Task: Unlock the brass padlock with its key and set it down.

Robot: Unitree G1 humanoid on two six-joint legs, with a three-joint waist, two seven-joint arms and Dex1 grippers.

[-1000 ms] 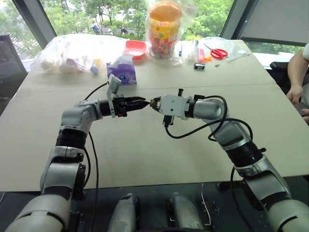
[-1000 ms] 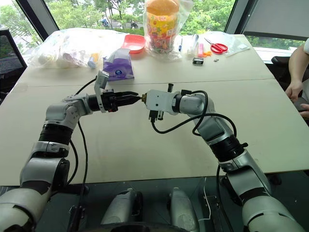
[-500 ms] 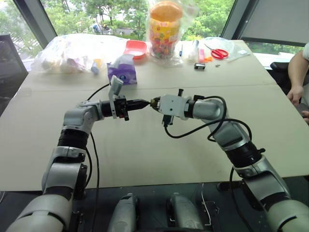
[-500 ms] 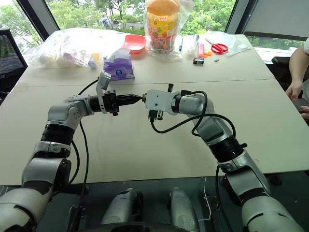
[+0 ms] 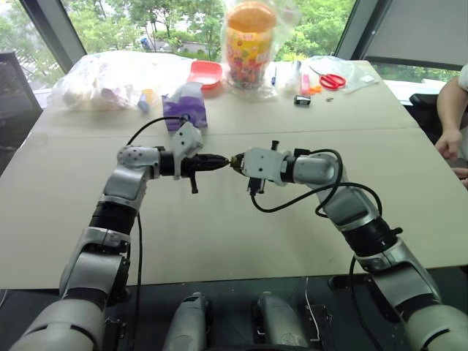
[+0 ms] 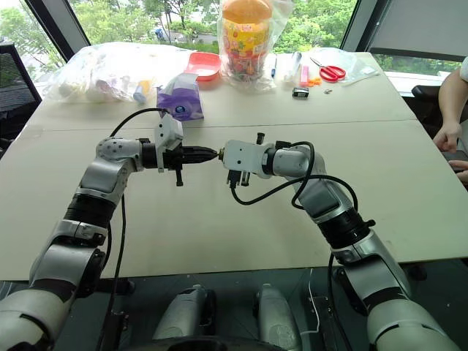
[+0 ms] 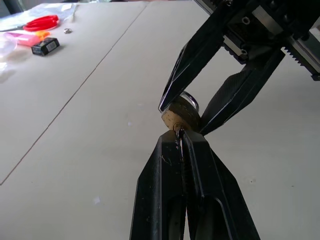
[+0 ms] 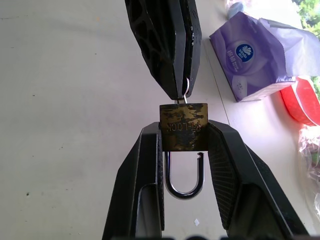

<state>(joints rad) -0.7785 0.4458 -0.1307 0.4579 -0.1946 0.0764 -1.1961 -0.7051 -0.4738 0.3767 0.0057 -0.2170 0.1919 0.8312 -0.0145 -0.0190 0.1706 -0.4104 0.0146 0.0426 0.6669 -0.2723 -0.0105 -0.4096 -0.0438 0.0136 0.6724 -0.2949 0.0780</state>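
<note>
I see a big tan table (image 5: 219, 241) by tall windows with green trees outside. Both arms hang over the bare front part of the table, in the middle of the frame.

My right gripper (image 8: 183, 145) has its two black fingers pinching the sides of the brass padlock (image 8: 183, 127). The lock is up in the air between the two grippers, not on the table. Its silver loop (image 8: 185, 182) hangs between the right fingers, and one end of the loop is out of the lock body, so it looks open.

My left gripper (image 7: 181, 136) comes from the left of the frame. Its fingers are pressed tight together on something thin, right at the keyhole end of the lock. I think it is the key, but it is too small for me to be sure. A little wire ring (image 8: 186, 87) pokes out beside the tips.

Farther back, a purple tissue box (image 5: 184, 106) sits upper left of center. Behind it are a clear bag (image 5: 110, 80), a red dish (image 5: 205, 73) and a tall candy jar (image 5: 248, 44). Red scissors (image 5: 333, 80) lie at the upper right. A person's hand (image 5: 446, 142) rests at the right edge.
</note>
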